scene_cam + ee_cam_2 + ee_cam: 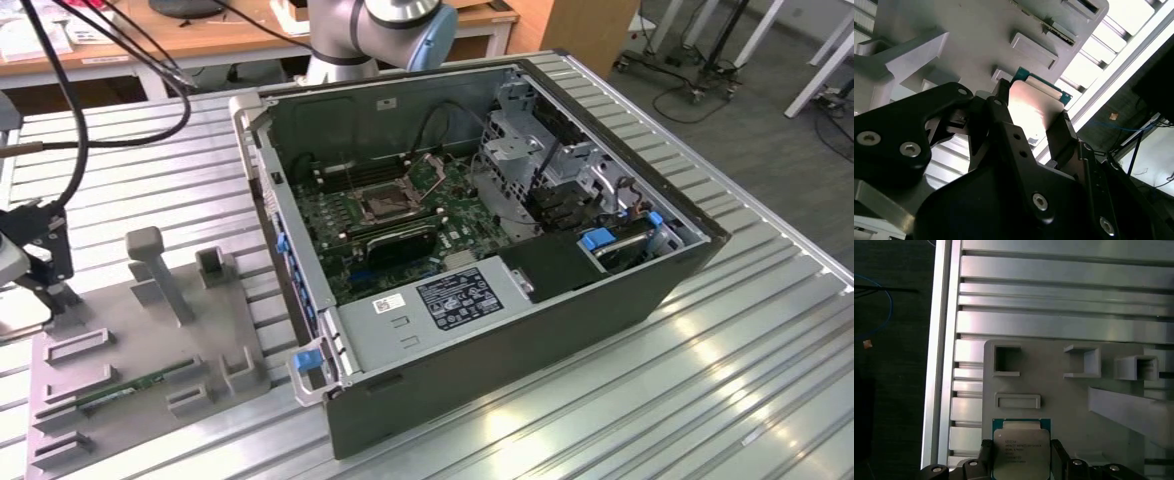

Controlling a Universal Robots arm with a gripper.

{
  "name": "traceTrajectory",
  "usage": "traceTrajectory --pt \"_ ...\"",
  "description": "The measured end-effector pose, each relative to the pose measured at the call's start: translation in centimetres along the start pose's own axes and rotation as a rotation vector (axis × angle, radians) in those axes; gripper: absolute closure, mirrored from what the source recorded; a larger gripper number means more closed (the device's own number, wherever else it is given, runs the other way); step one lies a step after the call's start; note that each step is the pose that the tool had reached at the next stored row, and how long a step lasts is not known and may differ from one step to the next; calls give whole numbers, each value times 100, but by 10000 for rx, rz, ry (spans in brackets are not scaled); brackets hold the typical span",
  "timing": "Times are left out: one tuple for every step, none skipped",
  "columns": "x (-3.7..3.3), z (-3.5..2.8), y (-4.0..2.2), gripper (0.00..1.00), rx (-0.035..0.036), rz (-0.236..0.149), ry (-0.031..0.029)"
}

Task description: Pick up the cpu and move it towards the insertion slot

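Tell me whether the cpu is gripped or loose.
Gripped: in both wrist views the tool clamps the cpu by two opposite edges.

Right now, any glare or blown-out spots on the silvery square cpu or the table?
Second wrist view: warm glare washes out the face of the silvery square cpu, and the grooved aluminium table behind it is blown white. First wrist view: the cpu is evenly lit, no hotspot. Exterior view: mild sheen streaks on the table.

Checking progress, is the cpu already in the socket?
No, in the first wrist view the cpu sits between the fingers of the gripper, over the grey fixture.
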State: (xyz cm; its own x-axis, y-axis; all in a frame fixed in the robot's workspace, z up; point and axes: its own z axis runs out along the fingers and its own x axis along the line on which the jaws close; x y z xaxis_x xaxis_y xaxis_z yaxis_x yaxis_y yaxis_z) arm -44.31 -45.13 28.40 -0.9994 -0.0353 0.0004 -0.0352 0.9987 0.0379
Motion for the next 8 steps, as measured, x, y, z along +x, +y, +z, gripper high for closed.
traceTrajectory --pt "0 -20 1 45 0 0 1" --pt "0 -42 2 45 0 1 2" --pt "0 -63 3 45 0 0 2" --pt "0 -83 3 45 1 0 2" --pt "0 -102 4 45 0 0 1" --pt "0 -120 4 45 0 0 1" --pt "0 -132 5 45 1 0 2" --pt "0 -139 5 45 1 0 2"
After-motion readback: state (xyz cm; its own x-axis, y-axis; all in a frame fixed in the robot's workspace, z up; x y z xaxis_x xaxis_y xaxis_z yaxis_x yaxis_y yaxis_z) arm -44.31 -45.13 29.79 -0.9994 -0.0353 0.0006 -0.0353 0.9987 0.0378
